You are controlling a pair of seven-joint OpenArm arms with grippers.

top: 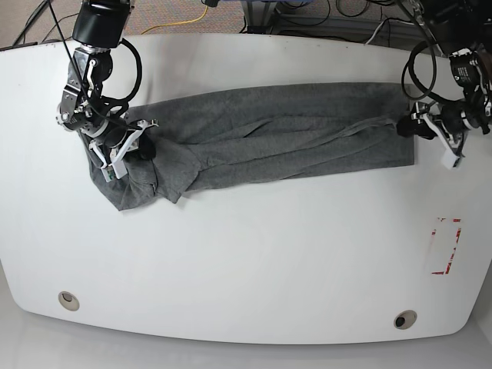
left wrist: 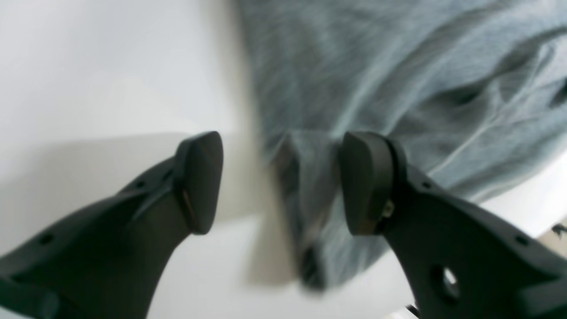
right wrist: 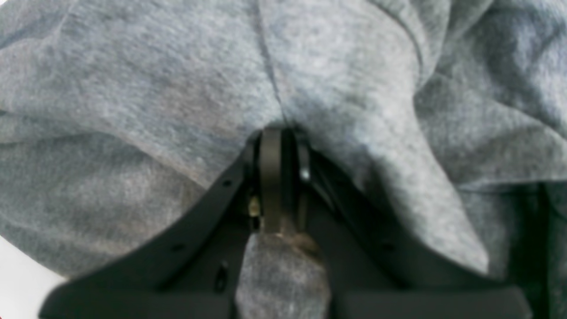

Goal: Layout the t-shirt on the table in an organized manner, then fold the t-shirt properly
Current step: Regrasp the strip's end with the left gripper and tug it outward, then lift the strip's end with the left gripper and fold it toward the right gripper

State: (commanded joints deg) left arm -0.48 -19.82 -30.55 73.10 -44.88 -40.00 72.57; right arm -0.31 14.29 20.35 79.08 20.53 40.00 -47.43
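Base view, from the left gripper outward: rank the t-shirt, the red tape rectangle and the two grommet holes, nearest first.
1. t-shirt: its edge lies at the left gripper.
2. Red tape rectangle: below it, toward the near edge.
3. Grommet hole: near edge, same side.
4. Grommet hole: opposite near corner.

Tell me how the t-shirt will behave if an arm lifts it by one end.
The t-shirt will likely flop and sag: it already lies in soft wrinkles and folds. It probably weighs little, being thin knit cloth. It may slide easily on the glossy table, so the end that the right gripper pinches could drag the rest along.
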